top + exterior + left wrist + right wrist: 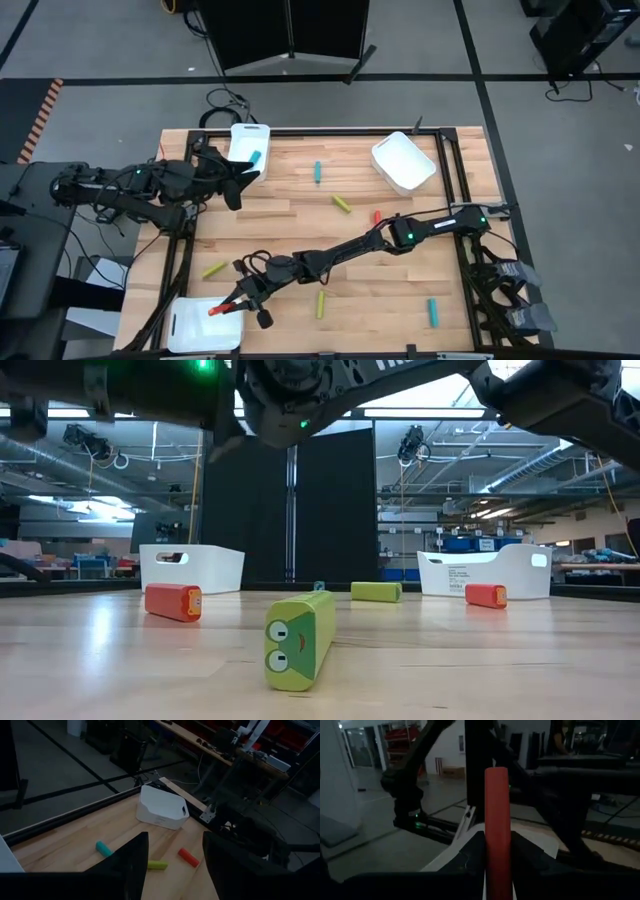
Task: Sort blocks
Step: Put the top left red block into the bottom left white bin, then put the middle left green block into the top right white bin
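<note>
My right gripper (pixel 236 306) reaches across to the table's near-left corner, shut on a red block (pixel 218 310) over a white tray (pixel 190 335). My left gripper (pixel 237 182) is open and holds nothing, hovering beside the far-left white tray (pixel 243 136), which has a teal block (pixel 256 158) in it. Loose blocks lie flat on the wood: teal (pixel 318 172), yellow-green (pixel 342 204), red (pixel 377 216), yellow-green (pixel 213 270), yellow-green (pixel 321 303) and teal (pixel 433 312). The low view shows a yellow-green block (pixel 298 640) close up. My right gripper pinches the red block (pixel 496 845) between its two fingers (pixel 470 857). The block lies along the fingers, and its free end (pixel 496 775) juts out well past their tips. The fingers come from the table's right, about level. The block hangs over the near-left tray.
A third white tray (pixel 403 162) stands at the far right of the table. My right arm (pixel 340 252) stretches diagonally over the table's middle. Black rails run along the table's left and right edges. Bare wood lies between the scattered blocks.
</note>
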`<state>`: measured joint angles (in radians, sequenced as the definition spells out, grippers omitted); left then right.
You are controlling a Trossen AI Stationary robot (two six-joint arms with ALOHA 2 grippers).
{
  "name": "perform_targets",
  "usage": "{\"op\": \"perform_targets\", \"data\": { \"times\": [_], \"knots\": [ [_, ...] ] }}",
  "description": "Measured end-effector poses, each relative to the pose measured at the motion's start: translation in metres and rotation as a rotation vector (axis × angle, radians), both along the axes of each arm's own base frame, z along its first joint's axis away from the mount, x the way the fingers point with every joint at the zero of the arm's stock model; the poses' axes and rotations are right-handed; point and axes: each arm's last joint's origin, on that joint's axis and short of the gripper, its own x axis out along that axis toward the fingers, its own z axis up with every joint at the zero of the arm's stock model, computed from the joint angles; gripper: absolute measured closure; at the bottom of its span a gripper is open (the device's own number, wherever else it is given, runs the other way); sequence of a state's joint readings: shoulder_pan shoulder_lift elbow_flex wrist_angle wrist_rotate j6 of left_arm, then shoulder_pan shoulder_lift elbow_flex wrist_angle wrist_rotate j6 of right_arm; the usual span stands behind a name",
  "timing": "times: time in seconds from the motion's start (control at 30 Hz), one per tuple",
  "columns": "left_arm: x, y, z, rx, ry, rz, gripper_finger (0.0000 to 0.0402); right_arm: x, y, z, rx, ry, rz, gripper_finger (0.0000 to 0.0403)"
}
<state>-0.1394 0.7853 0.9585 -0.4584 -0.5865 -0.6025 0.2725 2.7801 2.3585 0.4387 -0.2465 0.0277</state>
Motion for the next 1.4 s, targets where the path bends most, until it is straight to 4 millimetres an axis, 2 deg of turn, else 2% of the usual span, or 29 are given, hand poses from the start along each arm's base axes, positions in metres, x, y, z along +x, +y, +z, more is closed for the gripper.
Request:
{"op": "perform_targets", "data": {
  "times": [0.17,0.5,0.93,1.0,1.2,1.27,1.4],
  "knots": [
    [0.0,0.0,0.0,0.0,0.001,0.0,0.0207,0.001,-0.001,-0.014,-0.018,0.044,-0.018,0.0333],
    [0.0,0.0,0.0,0.009,0.006,0.002,0.0207,0.001,-0.001,-0.018,-0.006,0.093,-0.019,0.033],
    [0.0,0.0,-0.001,0.009,0.011,0.002,0.0207,0.001,-0.004,-0.015,-0.015,0.095,0.032,0.0233],
    [0.0,0.0,-0.002,0.009,0.025,0.003,0.0207,0.002,-0.011,-0.006,-0.017,0.077,0.061,0.0224],
    [0.004,0.0,-0.018,-0.042,0.15,0.03,0.0214,0.003,-0.046,0.05,0.004,-0.017,0.059,0.0225],
    [0.007,-0.001,-0.024,-0.057,0.196,0.042,0.0221,0.001,-0.061,0.054,0.015,-0.022,0.041,0.0231],
    [0.01,-0.001,-0.028,-0.068,0.229,0.051,0.0229,-0.007,-0.085,0.04,0.026,-0.011,0.002,0.0243]
  ]
}}
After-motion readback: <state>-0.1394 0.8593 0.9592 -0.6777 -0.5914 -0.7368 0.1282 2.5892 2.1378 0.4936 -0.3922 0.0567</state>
